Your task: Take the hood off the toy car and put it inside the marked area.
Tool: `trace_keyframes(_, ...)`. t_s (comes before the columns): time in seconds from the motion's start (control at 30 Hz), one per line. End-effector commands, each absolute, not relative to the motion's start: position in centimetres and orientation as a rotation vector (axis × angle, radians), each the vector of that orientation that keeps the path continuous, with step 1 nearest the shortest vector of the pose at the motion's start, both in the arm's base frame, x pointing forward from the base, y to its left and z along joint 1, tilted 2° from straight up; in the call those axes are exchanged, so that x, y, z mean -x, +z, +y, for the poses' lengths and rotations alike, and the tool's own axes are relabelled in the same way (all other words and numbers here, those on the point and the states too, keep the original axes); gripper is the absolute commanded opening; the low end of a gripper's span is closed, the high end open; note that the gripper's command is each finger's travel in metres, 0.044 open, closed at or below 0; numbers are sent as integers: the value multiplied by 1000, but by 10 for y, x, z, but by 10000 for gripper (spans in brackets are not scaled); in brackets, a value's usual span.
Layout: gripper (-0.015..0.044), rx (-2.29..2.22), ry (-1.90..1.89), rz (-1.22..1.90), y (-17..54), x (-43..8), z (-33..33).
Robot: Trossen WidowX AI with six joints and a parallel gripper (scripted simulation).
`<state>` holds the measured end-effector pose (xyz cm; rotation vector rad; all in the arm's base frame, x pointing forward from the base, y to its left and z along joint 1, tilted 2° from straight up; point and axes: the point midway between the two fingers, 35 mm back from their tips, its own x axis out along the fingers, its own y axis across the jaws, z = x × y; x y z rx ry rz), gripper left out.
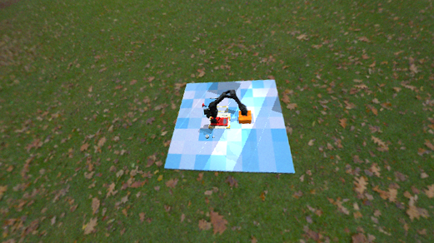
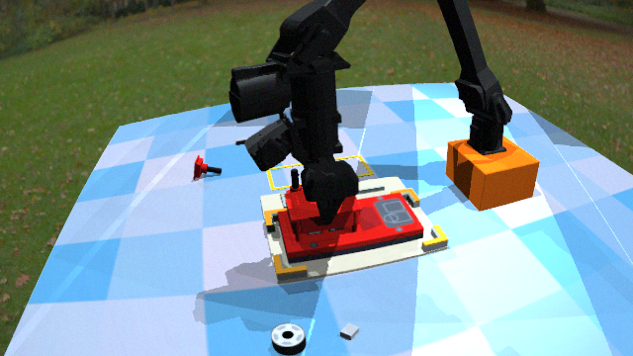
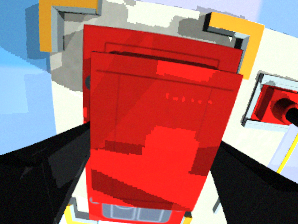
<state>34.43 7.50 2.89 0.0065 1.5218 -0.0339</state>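
The red hood (image 2: 299, 210) (image 3: 150, 95) is between my fingers, raised a little and tilted above the red toy car (image 2: 368, 224) (image 3: 160, 41), with a dark gap under it. My gripper (image 2: 328, 214) (image 3: 153, 136) is shut on the hood's two sides; in the exterior view the arm's end hides part of the hood. The car sits on a cream base plate (image 2: 346, 266) between yellow corner brackets. The marked area, a yellow outline (image 2: 270, 179) (image 3: 287, 157), lies on the table behind the plate in the exterior view, partly hidden by the arm.
A red part with a black pin (image 3: 281, 107) stands in a holder on the plate beside the car. Another red-headed piece (image 2: 199, 168) lies at the left. A wheel (image 2: 288, 327) and a small grey block (image 2: 349, 331) lie in front. The arm's orange base (image 2: 509, 184) is right.
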Motion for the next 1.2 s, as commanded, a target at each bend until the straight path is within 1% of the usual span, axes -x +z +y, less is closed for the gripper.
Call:
trace_keyframes(0.0,0,-11,-32,1507,37,-347,76)
trace_keyframes(0.47,0,-11,-33,1507,45,-346,76)
trace_keyframes(0.83,0,-11,-32,1507,85,-344,77)
trace_keyframes(1.17,0,-18,-35,1519,79,-343,61)
